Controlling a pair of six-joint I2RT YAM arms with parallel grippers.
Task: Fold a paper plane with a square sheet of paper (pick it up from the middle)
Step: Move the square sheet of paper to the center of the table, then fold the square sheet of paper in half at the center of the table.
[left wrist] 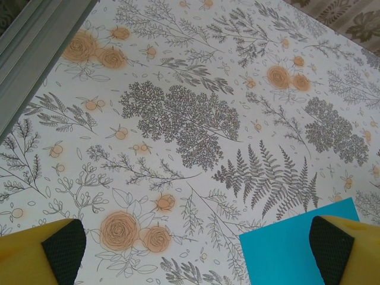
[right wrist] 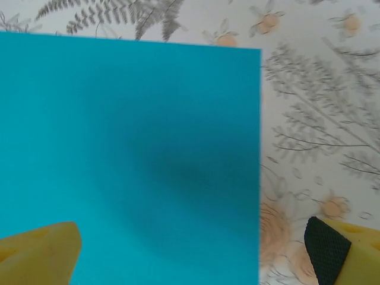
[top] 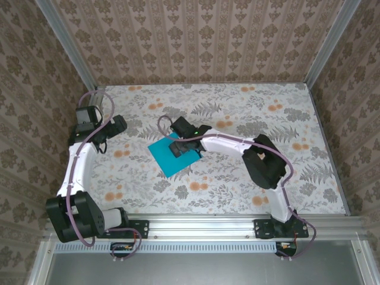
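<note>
The square sheet of paper (top: 169,156) is bright turquoise and lies flat on the flowered tabletop, near the middle. My right gripper (top: 180,146) hangs just above its far right part, jaws open and empty. In the right wrist view the sheet (right wrist: 130,154) spreads under the yellow fingers (right wrist: 41,255), its right edge running between them. My left gripper (top: 116,126) stands open to the left of the sheet, apart from it. One corner of the sheet (left wrist: 291,252) reaches in beside the right finger (left wrist: 347,249) in the left wrist view. No paper plane is in view.
The flowered tabletop (top: 237,113) is walled by patterned panels at the back and both sides. An aluminium rail (top: 202,225) runs along the near edge, carrying both arm bases. A metal corner post (left wrist: 35,53) lies at the far left.
</note>
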